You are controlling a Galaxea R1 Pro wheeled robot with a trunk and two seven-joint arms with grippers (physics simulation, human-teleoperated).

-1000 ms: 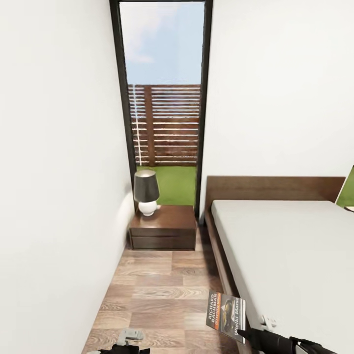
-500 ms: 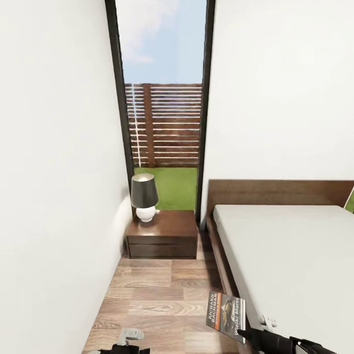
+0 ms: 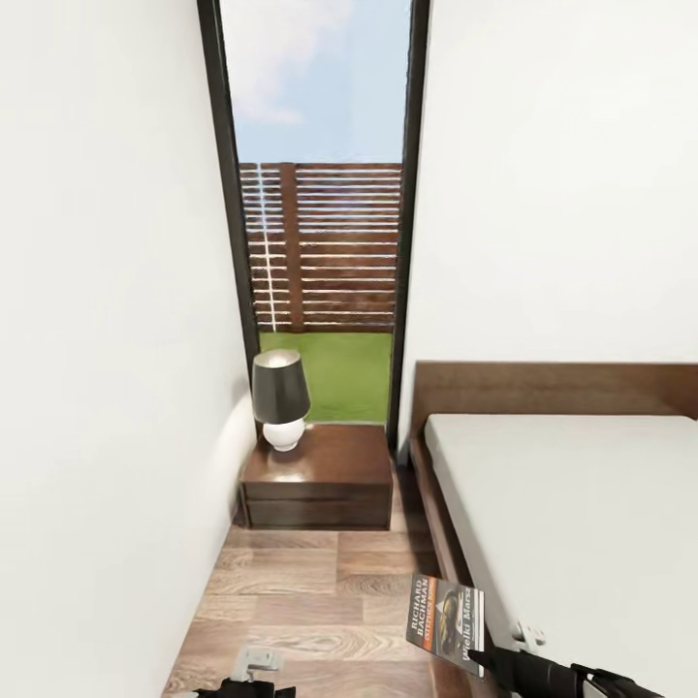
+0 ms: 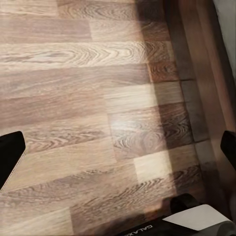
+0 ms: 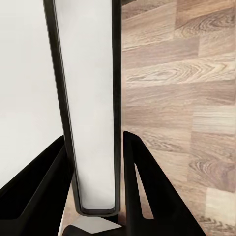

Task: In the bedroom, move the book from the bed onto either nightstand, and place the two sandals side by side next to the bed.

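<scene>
Beside the bed (image 3: 572,504), the robot is rolling closer to the nightstand (image 3: 318,475) (it is looming larger), its right end effector (image 3: 477,662) gripping the book (image 3: 445,623) upright over the floor; the left end effector (image 4: 118,147) is gaping, empty.

- wood-plank floor (image 3: 310,591) runs between the white wall and the bed (image 3: 582,523), nothing loose on it
- nightstand (image 3: 320,475) sits on it at about 12 o'clock, by the window
- lamp (image 3: 280,399) on its top, far-left corner
- grey mattress looks bare
</scene>
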